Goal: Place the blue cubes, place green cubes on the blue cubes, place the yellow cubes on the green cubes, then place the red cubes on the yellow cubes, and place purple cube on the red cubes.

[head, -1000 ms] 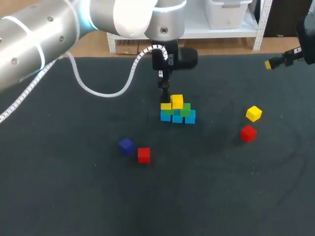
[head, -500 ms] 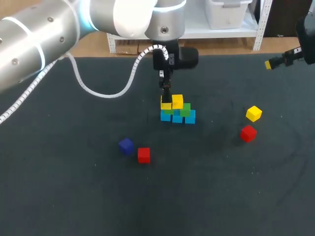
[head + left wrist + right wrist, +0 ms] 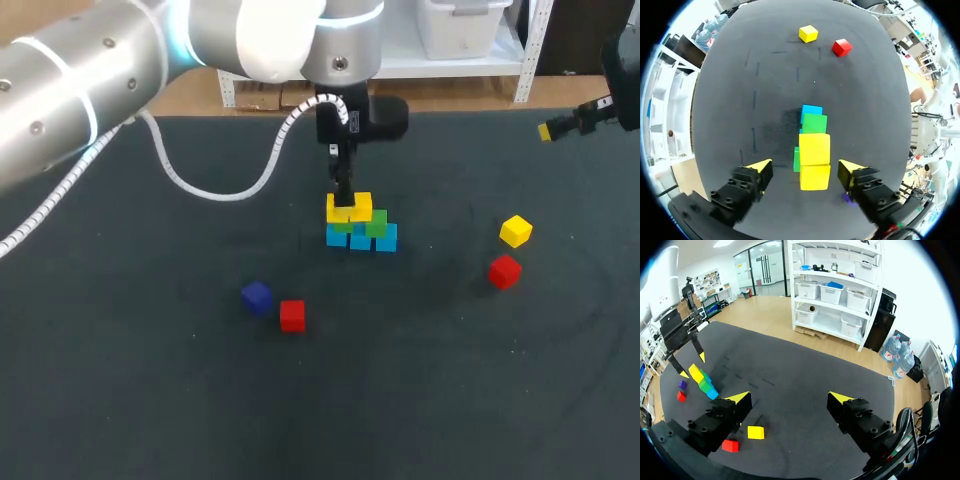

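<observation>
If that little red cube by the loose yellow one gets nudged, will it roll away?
Probably not: the red cube has flat faces and sits flat on the dark mat, so it would likely slide, not roll. It looks rigid, with crisp edges.

The left arm is fat silver-grey tubing dotted with small dark screws, with a pale blue ring, perhaps a light, at eleven o'clock in the head view. A white ribbed cable loops to its black wrist. The left gripper and the right gripper have black, screw-studded fingers with yellow wedge tips.
</observation>
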You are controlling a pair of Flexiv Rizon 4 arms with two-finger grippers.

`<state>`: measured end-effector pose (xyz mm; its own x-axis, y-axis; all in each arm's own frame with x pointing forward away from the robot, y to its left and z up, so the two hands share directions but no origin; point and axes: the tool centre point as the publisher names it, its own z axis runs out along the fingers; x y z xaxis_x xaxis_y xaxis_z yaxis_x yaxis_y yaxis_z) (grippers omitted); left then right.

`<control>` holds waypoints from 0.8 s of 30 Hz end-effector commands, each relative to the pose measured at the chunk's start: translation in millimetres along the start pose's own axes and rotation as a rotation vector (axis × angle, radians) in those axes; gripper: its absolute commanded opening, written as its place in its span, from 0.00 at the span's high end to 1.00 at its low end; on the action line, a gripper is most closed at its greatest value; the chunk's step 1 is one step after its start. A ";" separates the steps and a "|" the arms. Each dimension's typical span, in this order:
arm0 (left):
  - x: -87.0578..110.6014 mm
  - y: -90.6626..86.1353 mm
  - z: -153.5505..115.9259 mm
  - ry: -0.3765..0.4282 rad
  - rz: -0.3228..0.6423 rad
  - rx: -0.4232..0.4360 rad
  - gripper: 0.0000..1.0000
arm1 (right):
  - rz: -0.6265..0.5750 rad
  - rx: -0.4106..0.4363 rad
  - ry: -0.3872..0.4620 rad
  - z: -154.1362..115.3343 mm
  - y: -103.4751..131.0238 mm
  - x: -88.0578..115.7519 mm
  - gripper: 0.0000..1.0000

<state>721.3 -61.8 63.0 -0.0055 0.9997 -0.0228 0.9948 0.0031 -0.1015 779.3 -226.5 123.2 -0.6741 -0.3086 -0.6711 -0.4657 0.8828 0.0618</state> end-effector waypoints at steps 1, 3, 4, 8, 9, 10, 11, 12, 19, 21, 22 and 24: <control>-0.7 -1.2 0.1 0.002 -0.001 -0.009 0.24 | 0.001 0.005 0.001 0.1 1.1 -0.1 0.00; -1.0 -1.0 0.2 0.003 -0.001 -0.011 0.24 | 0.001 0.005 0.001 0.1 1.1 -0.1 0.00; -1.2 -1.0 0.2 0.003 -0.001 -0.012 0.25 | 0.001 0.005 0.001 0.1 1.1 -0.1 0.00; -2.1 -0.9 0.6 0.004 0.001 -0.014 0.26 | 0.001 0.005 0.001 0.1 1.1 -0.1 0.00; -2.1 -0.8 0.6 0.004 0.001 -0.015 0.27 | 0.001 0.005 0.001 0.1 1.1 -0.1 0.00; -2.2 -0.8 0.6 0.004 0.002 -0.015 0.28 | 0.001 0.005 0.001 0.1 1.1 -0.1 0.00; -2.3 -0.7 0.7 0.005 0.003 -0.016 0.29 | 0.001 0.005 0.001 0.1 1.1 -0.1 0.00; -2.4 -0.6 0.7 0.006 0.004 -0.016 0.31 | 0.001 0.005 0.001 0.1 1.1 -0.1 0.00; -3.0 -0.1 1.4 0.014 0.011 -0.022 0.51 | 0.001 0.005 0.001 0.1 1.1 -0.1 0.00; -3.1 -0.1 1.6 0.015 0.013 -0.022 0.51 | 0.001 0.005 0.001 0.1 1.1 -0.1 0.00; -3.2 -0.1 1.6 0.016 0.014 -0.022 0.52 | 0.001 0.005 0.001 0.1 1.1 -0.1 0.00; -3.2 0.0 1.8 0.015 0.015 -0.020 0.51 | 0.001 0.005 0.001 0.1 1.1 -0.1 0.00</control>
<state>721.4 -65.4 61.6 0.0086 0.9999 -0.0090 0.9966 -0.0093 -0.0822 779.3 -226.5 123.2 -0.6741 -0.3086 -0.6711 -0.4657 0.8828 0.0618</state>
